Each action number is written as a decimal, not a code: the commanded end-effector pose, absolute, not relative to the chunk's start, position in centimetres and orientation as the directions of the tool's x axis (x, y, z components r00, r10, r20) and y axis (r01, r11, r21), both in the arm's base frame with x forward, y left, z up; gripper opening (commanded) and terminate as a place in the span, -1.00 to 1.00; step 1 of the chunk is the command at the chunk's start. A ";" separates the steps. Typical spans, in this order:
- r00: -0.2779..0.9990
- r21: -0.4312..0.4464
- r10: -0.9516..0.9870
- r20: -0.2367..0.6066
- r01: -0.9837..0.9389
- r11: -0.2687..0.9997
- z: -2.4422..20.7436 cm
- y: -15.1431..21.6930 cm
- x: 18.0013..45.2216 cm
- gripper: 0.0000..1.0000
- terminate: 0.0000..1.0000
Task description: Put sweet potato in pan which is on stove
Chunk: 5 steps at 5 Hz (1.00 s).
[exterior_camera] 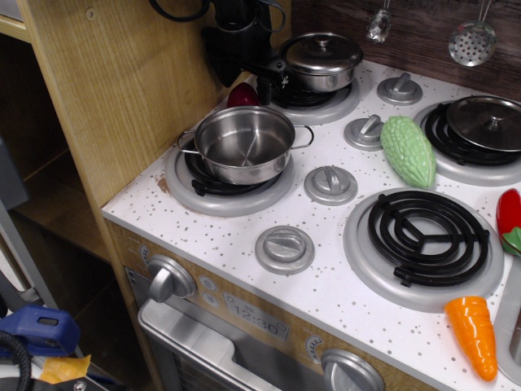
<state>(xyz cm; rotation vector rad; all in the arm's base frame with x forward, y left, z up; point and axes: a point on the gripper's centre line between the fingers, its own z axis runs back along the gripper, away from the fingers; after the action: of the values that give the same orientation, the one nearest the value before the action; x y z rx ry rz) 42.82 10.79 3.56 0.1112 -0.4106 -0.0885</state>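
The sweet potato, a small dark red toy, lies on the white speckled stove at the back left, between the wooden side wall and the rear burner. The pan, a shiny lidless steel pot with wire loop handles, stands empty on the front-left burner, just in front of the sweet potato. My black gripper hangs directly above the sweet potato with its fingers spread to either side, open and holding nothing. The pan's rim hides the sweet potato's lower part.
A lidded steel pot sits on the rear burner right beside the gripper. A green bumpy gourd, a flat lidded pan, a red pepper and an orange carrot lie to the right. The wooden wall stands close on the left.
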 end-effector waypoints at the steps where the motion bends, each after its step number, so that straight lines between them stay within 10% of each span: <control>1: 0.898 0.107 -0.087 0.431 0.044 0.993 4.2 11.9 43.4 1.00 -1.00; 2: 0.896 0.092 -0.070 0.439 0.033 0.995 3.5 11.7 43.3 1.00 -1.00; 3: 0.895 0.072 -0.060 0.442 0.032 0.997 3.1 11.8 43.3 -1.00 -1.00; 5: 0.900 0.069 -0.062 0.431 0.036 0.997 4.0 11.7 43.5 -1.00 -1.00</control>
<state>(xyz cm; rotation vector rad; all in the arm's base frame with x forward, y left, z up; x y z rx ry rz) 43.00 10.76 2.40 0.0647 -0.3911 -0.0709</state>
